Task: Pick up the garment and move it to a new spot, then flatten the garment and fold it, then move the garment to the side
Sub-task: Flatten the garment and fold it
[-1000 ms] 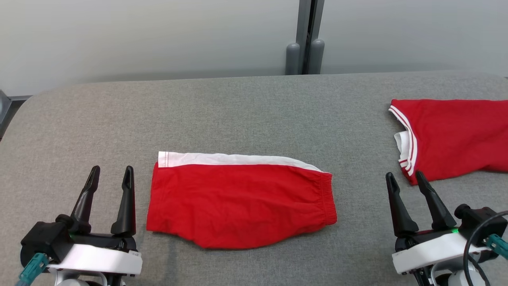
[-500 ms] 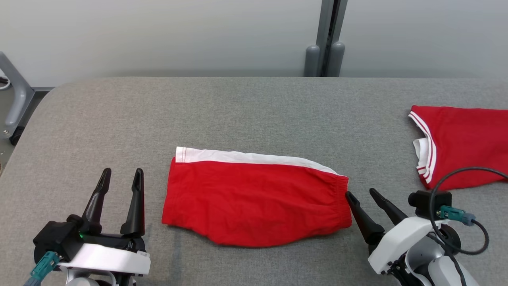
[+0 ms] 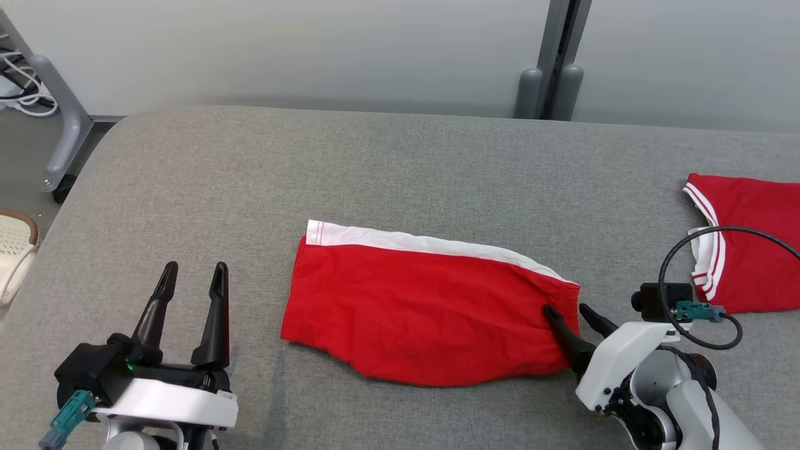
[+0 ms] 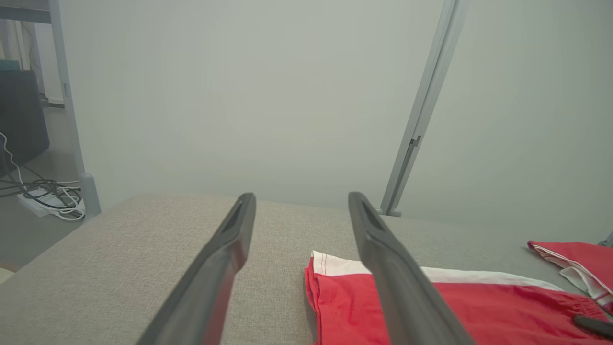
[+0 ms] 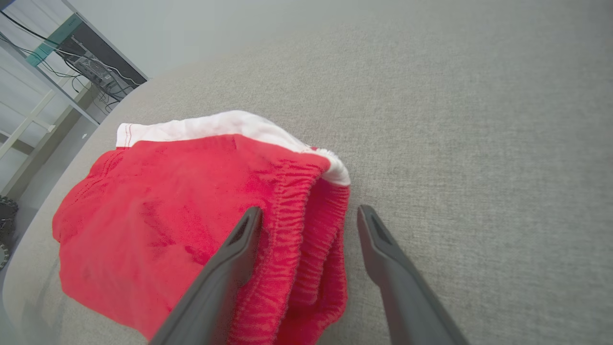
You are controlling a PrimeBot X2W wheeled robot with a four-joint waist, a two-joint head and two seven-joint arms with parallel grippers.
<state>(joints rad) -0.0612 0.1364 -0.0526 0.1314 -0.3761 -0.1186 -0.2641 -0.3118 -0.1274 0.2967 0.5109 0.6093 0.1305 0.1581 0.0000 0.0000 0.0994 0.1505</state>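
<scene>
The garment [image 3: 425, 312] is a pair of red shorts with a white side stripe, folded flat on the grey padded table [image 3: 312, 169]. My right gripper [image 3: 569, 309] stands open at the elastic waistband end, one finger over the red cloth and the other beside it on the table. In the right wrist view the waistband [image 5: 306, 230] sits between the spread fingers of the right gripper [image 5: 309, 215]. My left gripper [image 3: 192, 275] is open, left of the shorts and apart from them. In the left wrist view, the left gripper [image 4: 300, 203] has nothing between its fingers and the shorts [image 4: 345, 297] lie at lower right.
A second red garment with white striped trim [image 3: 744, 256] lies at the table's right edge. A grey post [image 3: 550, 87] rises behind the table. A wheeled metal stand [image 3: 62, 137] and a pale woven basket [image 3: 12, 250] are off the table's left side.
The head camera has swung left. My right gripper has moved in from the right to straddle the shorts' waistband, still open. The left gripper has moved a little farther from the shorts.
</scene>
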